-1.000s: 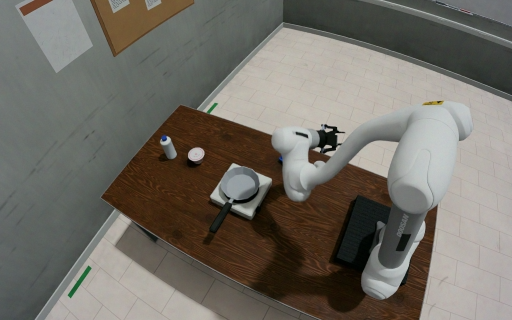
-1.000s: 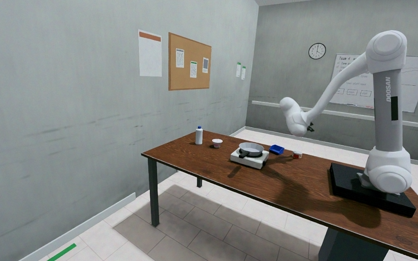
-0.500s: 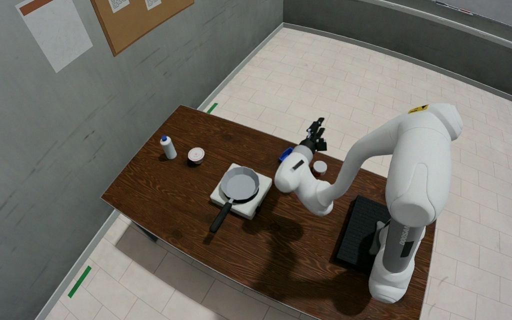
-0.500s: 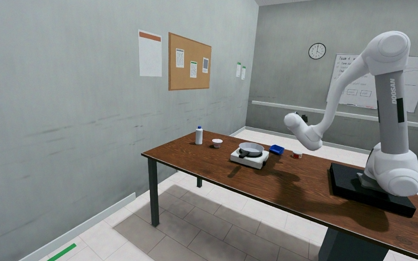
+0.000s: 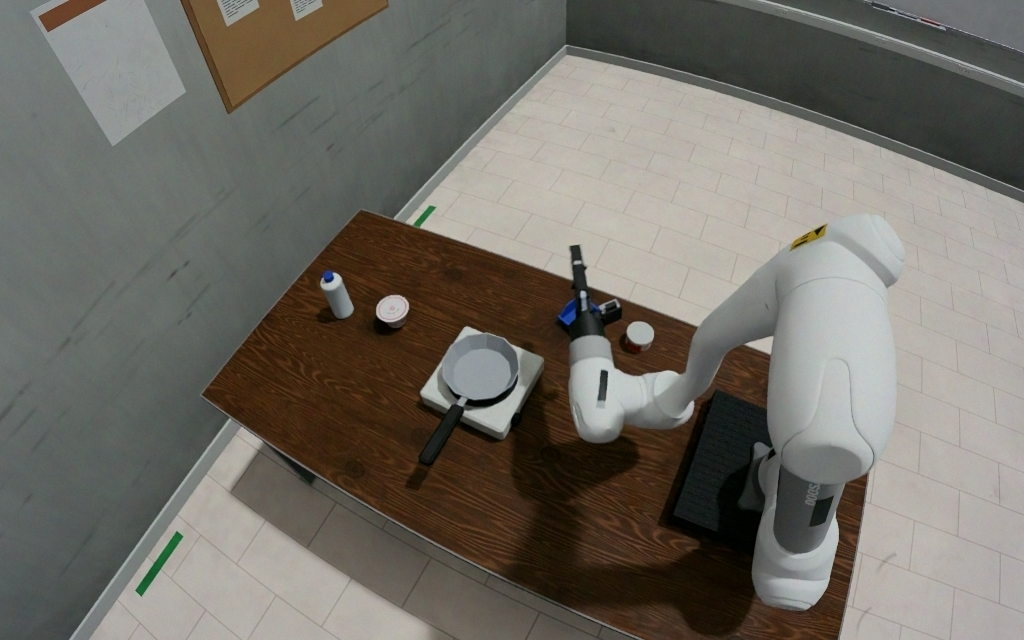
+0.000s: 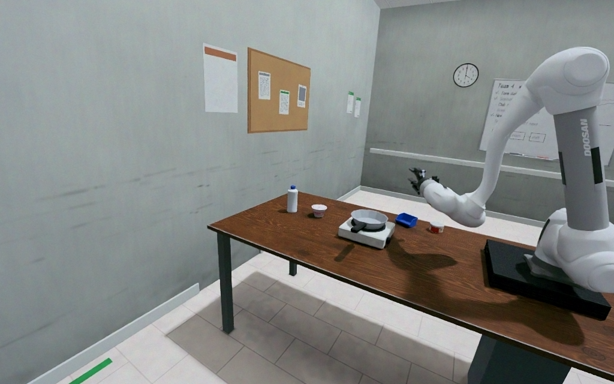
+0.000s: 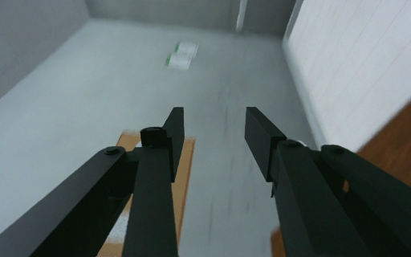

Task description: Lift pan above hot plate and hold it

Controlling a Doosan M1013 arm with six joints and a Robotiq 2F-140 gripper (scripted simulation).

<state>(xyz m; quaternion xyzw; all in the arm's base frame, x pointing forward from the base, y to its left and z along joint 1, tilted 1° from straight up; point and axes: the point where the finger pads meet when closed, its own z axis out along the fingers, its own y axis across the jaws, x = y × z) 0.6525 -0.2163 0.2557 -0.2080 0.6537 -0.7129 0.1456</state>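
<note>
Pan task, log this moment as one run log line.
phase: approach | pan: on hot plate, untouched | tool: partly open, holding nothing, aimed at wall, away from pan

Pan (image 5: 480, 369) sits on hot plate (image 5: 528, 372) mid-table (image 5: 317, 422), handle over the plate's near edge. Bottle (image 5: 336, 295) and cup (image 5: 391, 310) stand side by side toward the wall. Bin (image 6: 406, 219) and jar (image 5: 638, 336) lie beyond the plate (arm base (image 5: 702, 483) at that end).
</note>
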